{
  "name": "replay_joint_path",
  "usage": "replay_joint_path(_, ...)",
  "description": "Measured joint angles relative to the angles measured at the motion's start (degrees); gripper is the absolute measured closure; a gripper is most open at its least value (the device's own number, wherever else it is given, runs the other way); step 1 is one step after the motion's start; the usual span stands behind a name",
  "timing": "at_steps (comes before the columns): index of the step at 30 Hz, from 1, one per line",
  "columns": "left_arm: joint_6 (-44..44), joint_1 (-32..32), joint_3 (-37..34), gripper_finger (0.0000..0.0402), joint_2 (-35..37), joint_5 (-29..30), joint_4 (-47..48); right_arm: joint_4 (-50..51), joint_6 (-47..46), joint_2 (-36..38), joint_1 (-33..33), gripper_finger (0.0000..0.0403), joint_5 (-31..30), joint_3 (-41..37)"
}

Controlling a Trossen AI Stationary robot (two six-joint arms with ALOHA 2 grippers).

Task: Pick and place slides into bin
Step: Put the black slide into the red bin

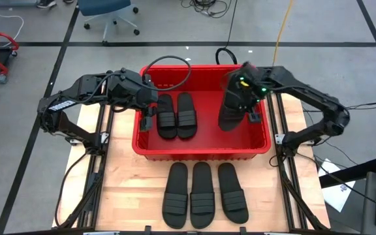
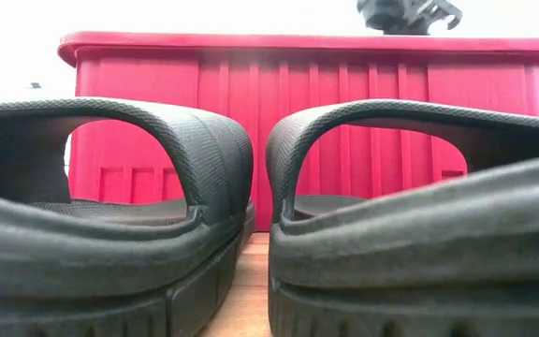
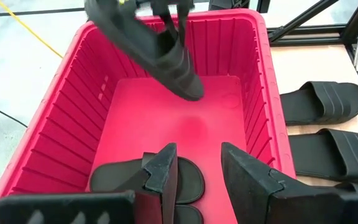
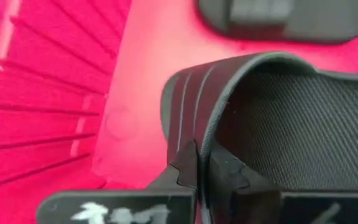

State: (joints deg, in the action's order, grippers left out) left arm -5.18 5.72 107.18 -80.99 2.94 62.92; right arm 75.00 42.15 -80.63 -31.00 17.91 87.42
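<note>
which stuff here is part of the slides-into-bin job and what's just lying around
Part of the job:
- red ribbed plastic bin
- two black ribbed-strap slides in the bin
- black slide gripped by the right gripper, above the bin
- three black slides on the wooden table
- left gripper, open, above the bin

Lying about:
- blue office chair
- yellow cable

A light wooden table is carrying a red bin at its far side. Three black slides are lying side by side near the front edge.
</note>
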Motion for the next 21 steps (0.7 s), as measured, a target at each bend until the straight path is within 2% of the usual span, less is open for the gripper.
replay_joint_path(9, 0.52, 0.0, 0.0, 0.0279, 0.0, 0.09, 0.0, 0.95, 6.12, -10.42, -1.29, 0.0402, 0.09, -0.02)
replay_joint_path(18, -0.24, 0.0, 0.0, 0.0279, 0.0, 0.09, 0.0, 2.86, 2.83, -17.39, -5.35, 0.0402, 0.23, -0.04)
replay_joint_path(21, -0.4, 0.0, 0.0, 0.0279, 0.0, 0.09, 0.0, 2.71, 0.78, -18.72, -5.47, 0.0402, 3.03, -0.37)
